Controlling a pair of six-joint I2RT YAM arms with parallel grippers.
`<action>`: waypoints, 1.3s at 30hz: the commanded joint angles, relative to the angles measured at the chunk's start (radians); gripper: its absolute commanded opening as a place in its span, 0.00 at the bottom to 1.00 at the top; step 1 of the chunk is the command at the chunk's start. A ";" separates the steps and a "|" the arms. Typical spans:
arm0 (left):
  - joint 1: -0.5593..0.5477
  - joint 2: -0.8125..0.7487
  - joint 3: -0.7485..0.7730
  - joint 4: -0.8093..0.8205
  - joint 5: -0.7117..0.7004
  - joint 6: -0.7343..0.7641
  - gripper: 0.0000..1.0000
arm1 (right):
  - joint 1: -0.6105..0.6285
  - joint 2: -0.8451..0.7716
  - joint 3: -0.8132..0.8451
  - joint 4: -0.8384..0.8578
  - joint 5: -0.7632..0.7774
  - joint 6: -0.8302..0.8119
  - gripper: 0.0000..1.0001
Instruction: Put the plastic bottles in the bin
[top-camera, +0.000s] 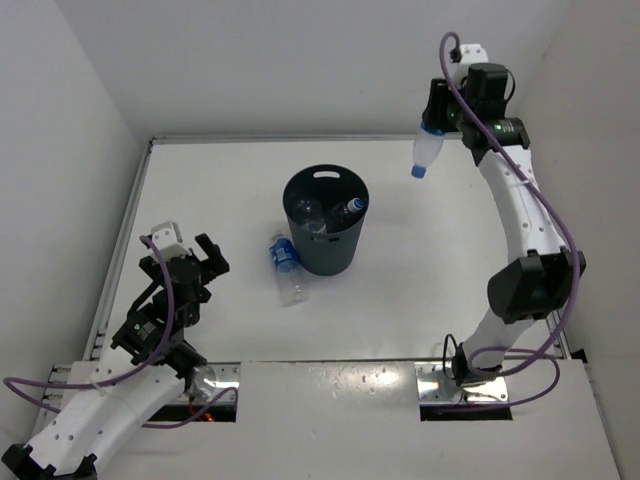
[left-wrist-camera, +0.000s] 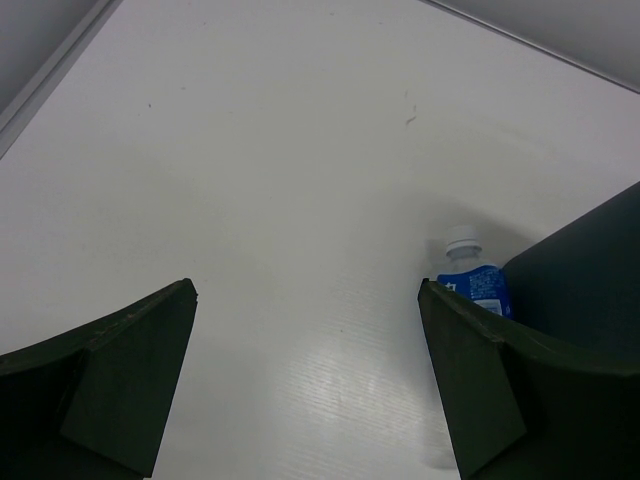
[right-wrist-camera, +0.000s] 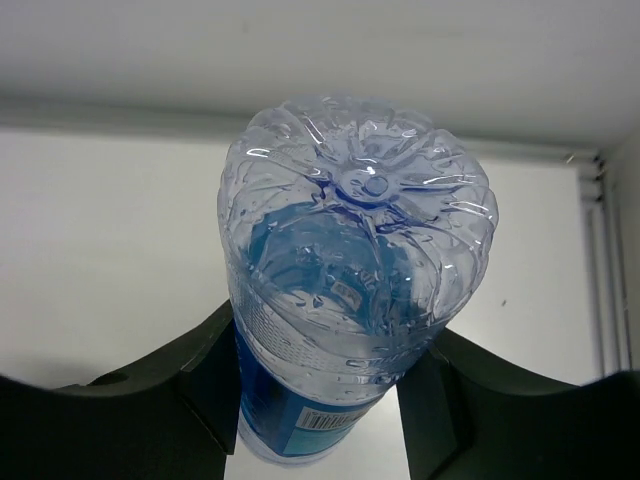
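The right gripper (top-camera: 436, 122) is clamped on a clear water bottle (right-wrist-camera: 355, 270). Its dark fingers (right-wrist-camera: 200, 370) press in on either side of the blue label, and the ribbed base faces the wrist camera. From above, this held bottle hangs cap-down toward the far right of the white table (top-camera: 430, 260), well apart from the bin (top-camera: 322, 255) and not over its mouth. The left gripper (top-camera: 208, 258) is held well above the table at the near left with its jaws spread wide and nothing between them. Its wrist view looks past one finger to a second bottle (left-wrist-camera: 470, 278) lying on its side just beside the bin's dark wall. At least two bottles (top-camera: 345, 210) show inside the bin, so the task looks well along. By my reading, two are left: the one in the right gripper needs carrying over the rim and dropping, and the one on the table needs picking up, probably by the left arm, which is nearer.
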 joint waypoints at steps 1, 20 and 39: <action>-0.009 -0.007 -0.002 0.030 -0.003 -0.005 1.00 | 0.002 -0.053 0.050 0.104 0.105 0.061 0.17; -0.009 -0.007 -0.002 0.030 -0.003 -0.005 1.00 | 0.172 -0.199 -0.017 0.245 -0.462 0.167 0.12; -0.009 -0.007 -0.002 0.030 -0.003 0.004 1.00 | 0.353 -0.253 -0.183 0.152 -0.545 0.017 0.26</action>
